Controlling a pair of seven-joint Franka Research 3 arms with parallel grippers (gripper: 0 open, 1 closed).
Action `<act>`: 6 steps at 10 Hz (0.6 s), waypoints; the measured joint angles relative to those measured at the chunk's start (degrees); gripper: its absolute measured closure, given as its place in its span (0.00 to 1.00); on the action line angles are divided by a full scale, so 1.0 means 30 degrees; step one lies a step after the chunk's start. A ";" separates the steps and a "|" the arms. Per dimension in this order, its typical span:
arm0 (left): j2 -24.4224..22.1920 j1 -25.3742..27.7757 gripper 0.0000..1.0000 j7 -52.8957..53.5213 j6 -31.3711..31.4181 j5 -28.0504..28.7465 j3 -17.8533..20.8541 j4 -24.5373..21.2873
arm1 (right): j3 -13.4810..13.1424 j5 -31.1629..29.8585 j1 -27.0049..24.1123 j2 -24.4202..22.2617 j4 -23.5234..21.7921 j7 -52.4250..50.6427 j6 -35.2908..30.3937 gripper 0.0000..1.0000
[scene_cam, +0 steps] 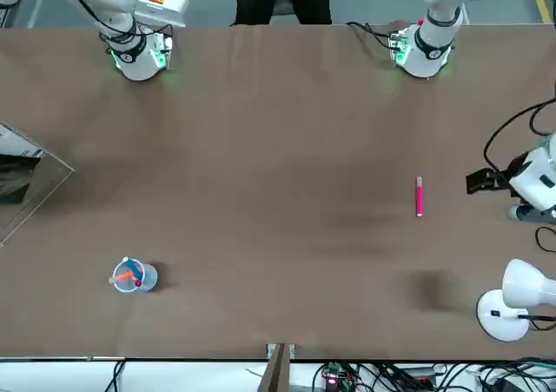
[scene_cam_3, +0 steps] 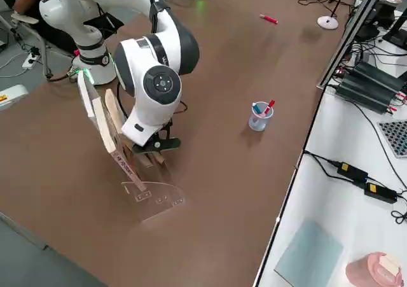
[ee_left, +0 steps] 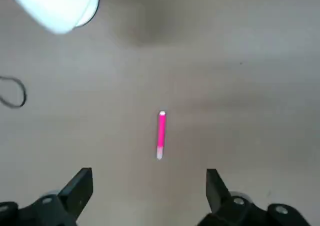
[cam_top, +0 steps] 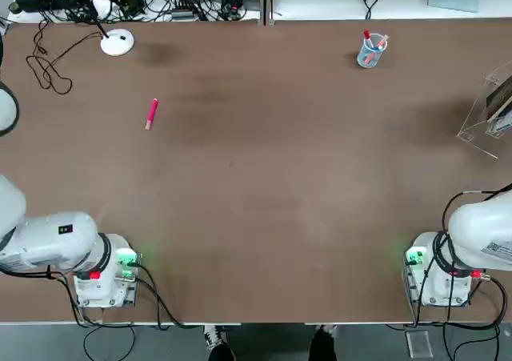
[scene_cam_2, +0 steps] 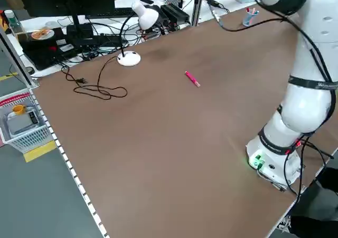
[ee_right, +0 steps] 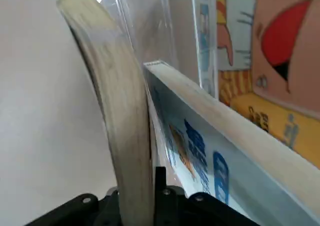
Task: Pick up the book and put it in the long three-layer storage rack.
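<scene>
The clear rack [scene_cam_3: 137, 172] stands at the right edge of the table [cam_top: 264, 201], well to the right of the cup of pens [cam_top: 371, 50] in the overhead view. The right gripper [ee_right: 142, 206] is at the rack, its fingers pinched tight on the top edge of the book [ee_right: 117, 136]. The book stands on edge and bows over toward the top, pressed against the clear wall of the rack, with a second book [ee_right: 215, 151] with blue print beside it and a colourful cartoon cover [ee_right: 265, 60] in the next slot. From the right side camera the book [scene_cam_3: 114, 125] leans tilted in the upper part of the rack, the right arm bent low just beside it.

The left gripper [ee_left: 150, 191] hangs over the far left part of the table, well apart from the rack, its fingers spread wide and holding nothing. A pink pen [ee_left: 161, 135] lies flat on the table below it, near the white desk lamp [cam_top: 117, 42]
</scene>
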 joint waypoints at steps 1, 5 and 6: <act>-0.0437 -0.1004 0.00 0.0359 -0.0288 -0.0283 0.1313 -0.0004 | 0.0006 0.0001 0.0000 0.0132 0.0025 -0.0087 0.0171 0.85; -0.0947 -0.1657 0.00 0.1429 -0.0798 -0.0467 0.3015 -0.0096 | 0.0014 0.0002 -0.0004 0.0568 0.0060 -0.0502 0.0718 0.85; -0.0952 -0.1591 0.00 0.1484 -0.0974 -0.0478 0.3101 -0.0110 | 0.0015 0.0003 -0.0006 0.0613 0.0092 -0.0551 0.0828 0.85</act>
